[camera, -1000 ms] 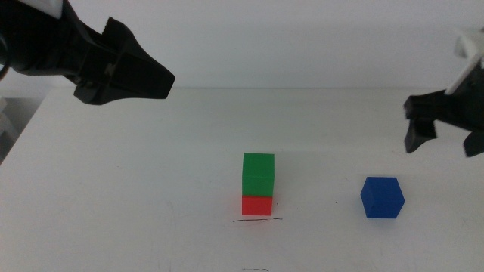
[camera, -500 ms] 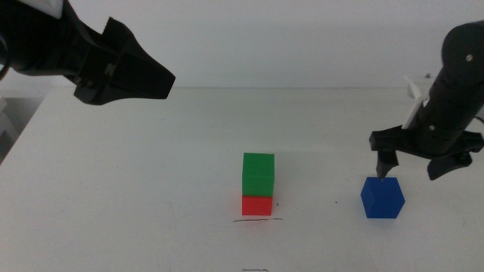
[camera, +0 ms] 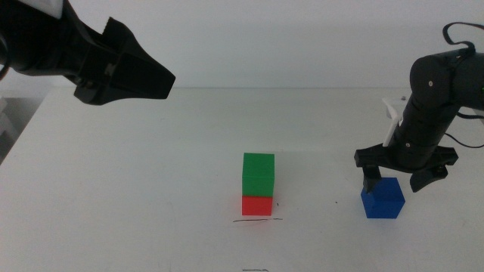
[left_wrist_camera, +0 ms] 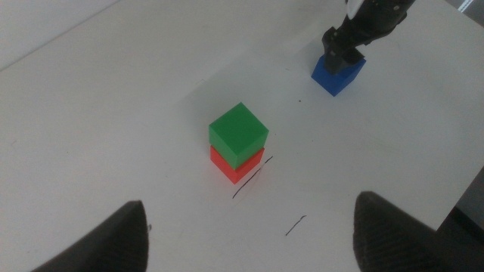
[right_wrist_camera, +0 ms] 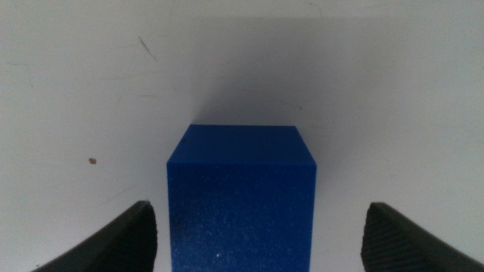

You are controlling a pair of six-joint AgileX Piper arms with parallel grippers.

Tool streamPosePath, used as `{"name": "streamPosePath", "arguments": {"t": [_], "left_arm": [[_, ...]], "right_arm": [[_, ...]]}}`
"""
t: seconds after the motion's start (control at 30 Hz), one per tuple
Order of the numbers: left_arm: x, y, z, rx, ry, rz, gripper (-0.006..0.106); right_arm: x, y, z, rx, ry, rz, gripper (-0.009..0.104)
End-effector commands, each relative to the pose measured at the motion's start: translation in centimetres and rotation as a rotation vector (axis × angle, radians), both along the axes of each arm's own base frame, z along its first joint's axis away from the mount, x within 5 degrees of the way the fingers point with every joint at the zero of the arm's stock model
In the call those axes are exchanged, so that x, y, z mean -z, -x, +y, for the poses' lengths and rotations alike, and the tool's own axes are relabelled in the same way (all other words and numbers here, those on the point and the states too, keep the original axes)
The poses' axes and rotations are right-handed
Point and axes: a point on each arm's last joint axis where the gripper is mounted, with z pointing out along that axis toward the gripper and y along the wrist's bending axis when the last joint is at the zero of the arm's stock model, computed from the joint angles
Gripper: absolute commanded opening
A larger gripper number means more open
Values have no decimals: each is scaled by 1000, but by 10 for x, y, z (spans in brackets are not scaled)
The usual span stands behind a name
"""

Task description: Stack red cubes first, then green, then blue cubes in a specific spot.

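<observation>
Green cube (camera: 258, 174) sits on red cube (camera: 257, 205) at pen line (camera: 255, 221). Right tool (camera: 401, 179), jaws apart, straddles blue cube (camera: 382, 198); next: close, lift. Left tool (camera: 125, 69) waits far left, apart.

No readable text, labels, brands or numbers, only a thin pen line (camera: 257, 221) on the table (camera: 151, 189)

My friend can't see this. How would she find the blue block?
Look at the white table, right side, where the right gripper hangs with open jaws. The blue cube sits under it, alone on the table. The green cube and red cube are stacked in the middle.
</observation>
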Motion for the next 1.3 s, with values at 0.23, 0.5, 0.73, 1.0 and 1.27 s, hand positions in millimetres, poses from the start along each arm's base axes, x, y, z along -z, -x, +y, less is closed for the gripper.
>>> {"name": "streamPosePath", "arguments": {"t": [0.23, 0.5, 0.73, 1.0, 1.27], "left_arm": [[-14, 6, -1, -8, 69, -59, 91], [-14, 6, -1, -8, 69, -59, 91], [-14, 6, -1, -8, 69, -59, 91], [-14, 6, -1, -8, 69, -59, 91], [-14, 6, -1, -8, 69, -59, 91]], "right_arm": [[-6, -2, 8, -59, -12, -28, 78], [-2, -5, 8, -55, -12, -34, 70], [-2, -5, 8, -47, -14, -32, 48], [-12, 3, 8, -28, -10, -3, -1], [-59, 23, 5, 59, 21, -34, -1]]}}
